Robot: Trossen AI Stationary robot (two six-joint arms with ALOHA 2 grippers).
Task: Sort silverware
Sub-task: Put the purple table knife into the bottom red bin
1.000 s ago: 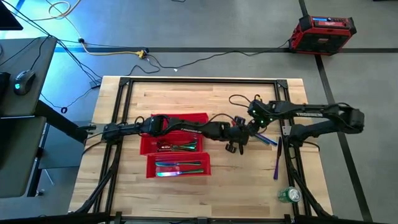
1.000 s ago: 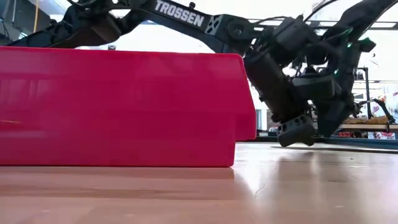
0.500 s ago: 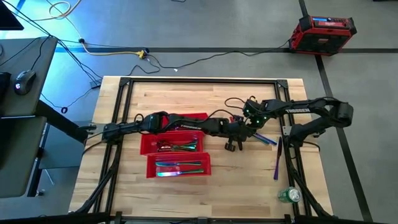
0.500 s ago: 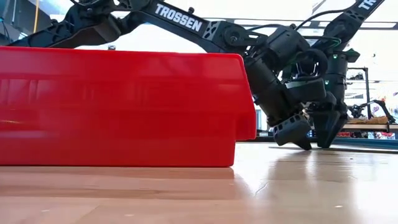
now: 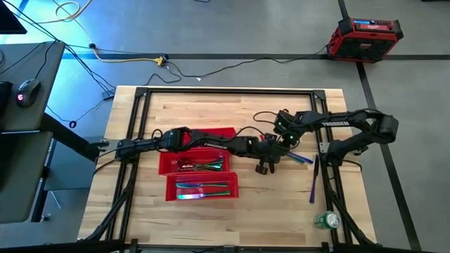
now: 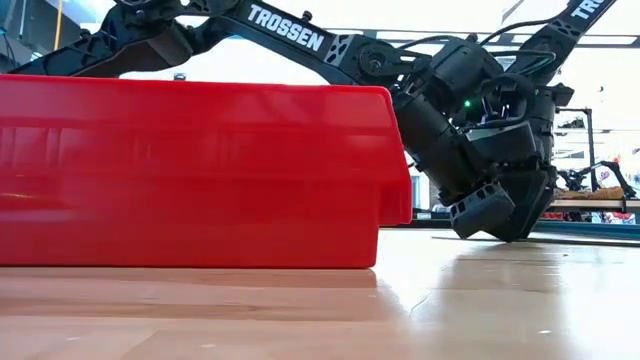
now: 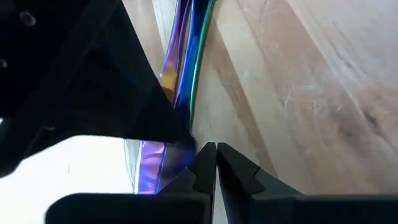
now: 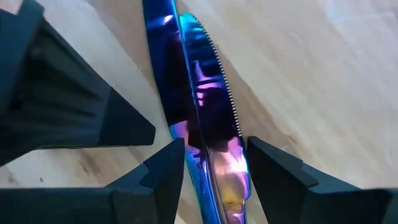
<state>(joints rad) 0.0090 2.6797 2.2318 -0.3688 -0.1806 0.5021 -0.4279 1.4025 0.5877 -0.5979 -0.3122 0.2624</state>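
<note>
Right of the red tray (image 5: 172, 135), near the middle of the table (image 5: 211, 211), both grippers meet over two pieces of silverware lying side by side. Since a second ago the right arm has pulled in from its stretched-out pose and dropped; in the low view its wrist now sits nearly at the wood, just behind the left gripper (image 5: 264, 166). The right gripper (image 8: 211, 163) has its fingers spread with the serrated purple-blue blade lying between them, not yet pinched as far as I can tell. The left gripper is fully closed, fingertips together, empty, tips down on the wood right beside the same blade's edge; it has barely moved, maybe bracing or nudging the knife. Read: pick is set up, squeeze is next. Sorted silverware already lies in two tray compartments; another purple piece (image 5: 313, 180) lies loose near the table's right edge, a blue one (image 5: 301, 159) between it and the grippers. Green can (image 5: 327, 220) sits at the near right corner, out of the way.
</note>
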